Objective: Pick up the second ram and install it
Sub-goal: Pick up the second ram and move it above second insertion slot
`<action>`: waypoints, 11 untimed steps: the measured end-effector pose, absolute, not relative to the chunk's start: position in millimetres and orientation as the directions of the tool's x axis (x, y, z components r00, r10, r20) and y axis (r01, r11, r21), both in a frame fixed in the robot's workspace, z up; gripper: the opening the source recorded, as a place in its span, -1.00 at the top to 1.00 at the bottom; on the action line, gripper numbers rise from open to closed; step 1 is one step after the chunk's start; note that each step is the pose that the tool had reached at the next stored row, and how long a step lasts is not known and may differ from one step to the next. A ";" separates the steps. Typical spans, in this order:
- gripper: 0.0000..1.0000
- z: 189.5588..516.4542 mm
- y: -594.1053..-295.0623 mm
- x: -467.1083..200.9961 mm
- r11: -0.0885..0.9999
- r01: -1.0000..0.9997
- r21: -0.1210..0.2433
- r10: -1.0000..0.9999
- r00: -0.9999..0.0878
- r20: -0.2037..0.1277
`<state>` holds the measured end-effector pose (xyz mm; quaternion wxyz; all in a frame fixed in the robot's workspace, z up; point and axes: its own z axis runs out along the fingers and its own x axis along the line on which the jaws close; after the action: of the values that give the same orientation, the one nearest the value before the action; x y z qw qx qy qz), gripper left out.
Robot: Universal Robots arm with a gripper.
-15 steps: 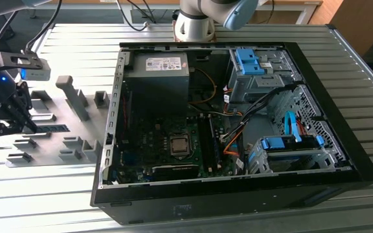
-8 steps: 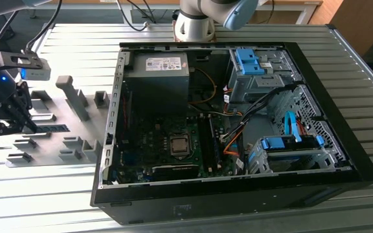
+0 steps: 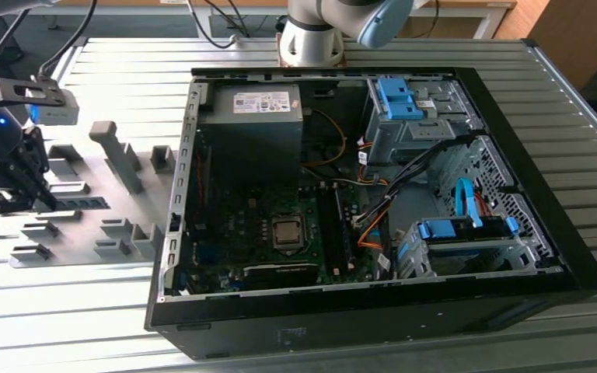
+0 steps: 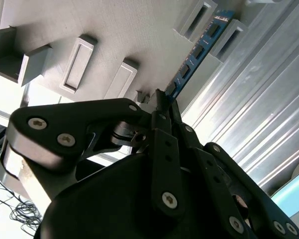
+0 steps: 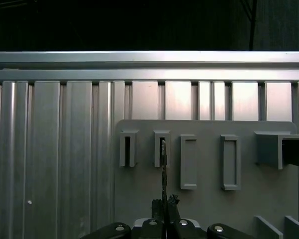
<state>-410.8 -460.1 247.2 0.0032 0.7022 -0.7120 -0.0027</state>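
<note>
Black fingers (image 4: 158, 130) sat closest to the lens in both wrist views, closed tight on the near end of the second ram (image 4: 196, 55). The thin blue stick ran straight out from between their tips, standing on its long edge with its dark chips facing sideways. In the first wrist view the same stick (image 5: 163, 174) showed edge-on as a fine dark line, leaving the fingers (image 5: 171, 206) and reaching a small gray holder block (image 5: 157, 149). From where I stood I could not tell whether its far end sat in that block's slot or only touched it. More slotted blocks (image 5: 230, 162) stood in a row to either side, all on one flat gray plate (image 5: 139, 199). That plate lay on the ribbed metal counter (image 5: 49, 149). In the exterior view the fingers (image 3: 16, 198) hung low over the plate at the exterior view's left. Just beside the plate, on the exterior view's right, an open computer case (image 3: 382, 330) lay on the counter with its board and cables exposed. Beyond the case rose the arm's pale base (image 3: 314, 43).
</note>
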 end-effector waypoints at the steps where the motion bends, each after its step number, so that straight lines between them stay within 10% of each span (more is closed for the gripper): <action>1: 0.71 248.5 -460.1 -410.8 0.014 -1.000 0.008 -1.000 -0.014 0.001; 11: 0.71 258.1 -460.0 -410.8 0.014 -1.000 0.008 -1.000 -0.014 0.001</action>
<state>-410.8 -460.0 258.1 0.0032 0.7022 -0.7120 -0.0027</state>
